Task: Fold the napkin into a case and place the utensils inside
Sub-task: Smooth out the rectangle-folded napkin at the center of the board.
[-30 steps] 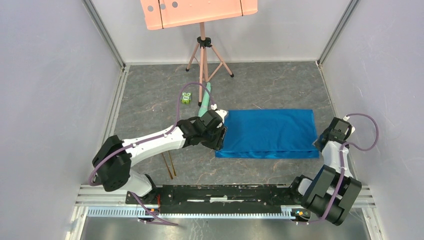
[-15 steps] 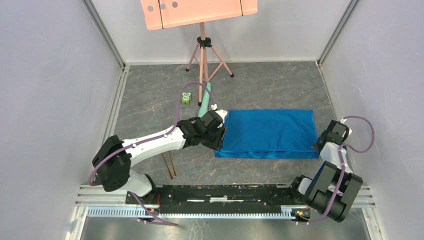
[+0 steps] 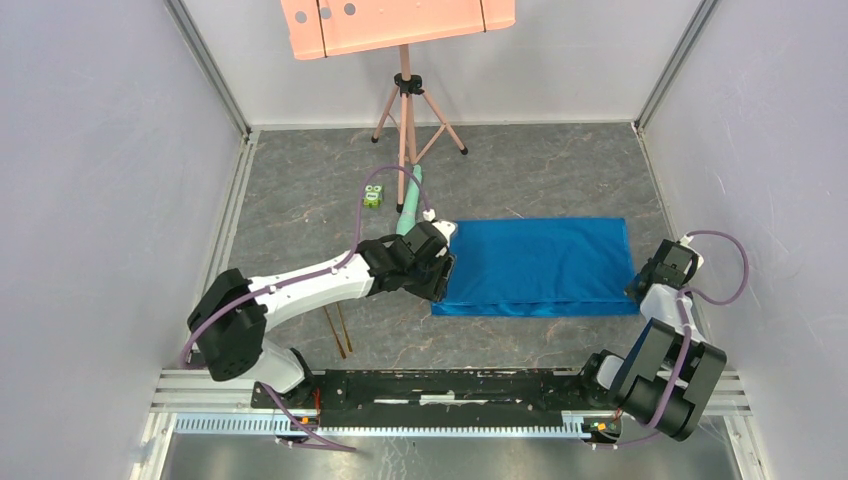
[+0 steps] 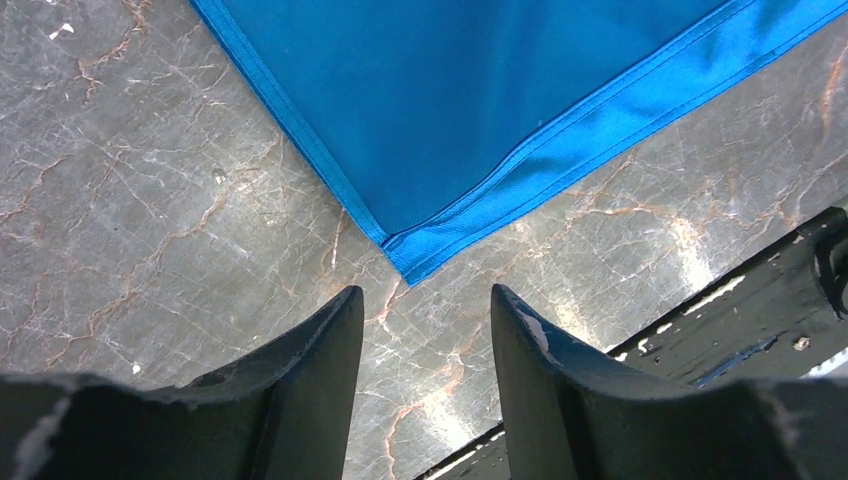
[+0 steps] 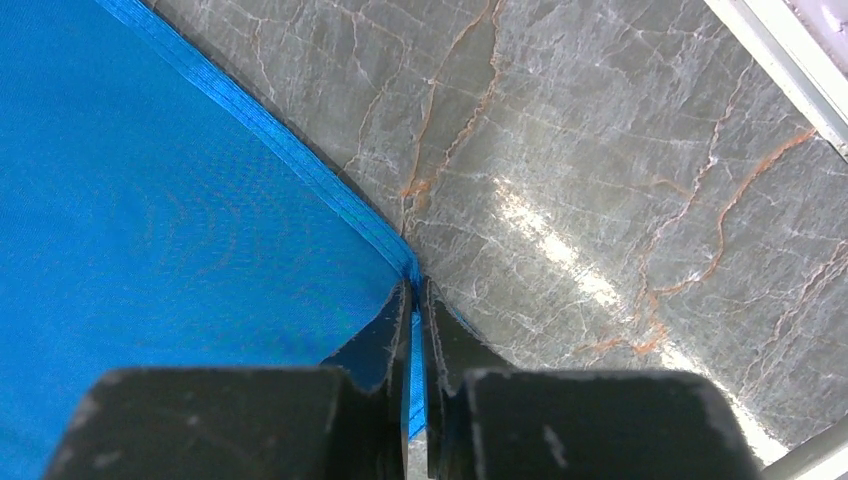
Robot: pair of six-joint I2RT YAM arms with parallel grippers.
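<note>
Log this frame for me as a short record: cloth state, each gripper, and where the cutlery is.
napkin: folded to a flat blue rectangle on the table
left gripper: open, holding nothing, fingertips just short of the napkin's near left corner
right gripper: shut on the napkin's near right corner
utensils: on the table left of the napkin, not inside it
other: green toy and tube beyond the left gripper

Utensils (image 3: 342, 333) part hid under L arm (image 3: 310, 285).
</note>
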